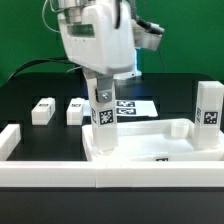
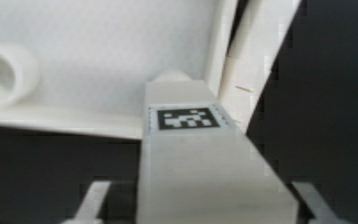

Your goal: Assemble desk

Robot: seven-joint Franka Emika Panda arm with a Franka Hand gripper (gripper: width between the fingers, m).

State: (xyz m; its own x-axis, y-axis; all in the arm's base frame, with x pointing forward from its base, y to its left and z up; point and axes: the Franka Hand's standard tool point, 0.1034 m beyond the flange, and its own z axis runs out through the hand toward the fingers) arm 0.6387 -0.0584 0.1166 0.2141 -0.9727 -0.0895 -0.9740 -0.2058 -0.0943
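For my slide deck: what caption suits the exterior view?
Gripper straddling an upright leg at the desk panel's corner.

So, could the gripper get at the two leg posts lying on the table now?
Probably not yet: the gripper appears shut on another leg post at the desk panel's corner. The lying leg posts sit uncovered, so once it lets go, access looks free.
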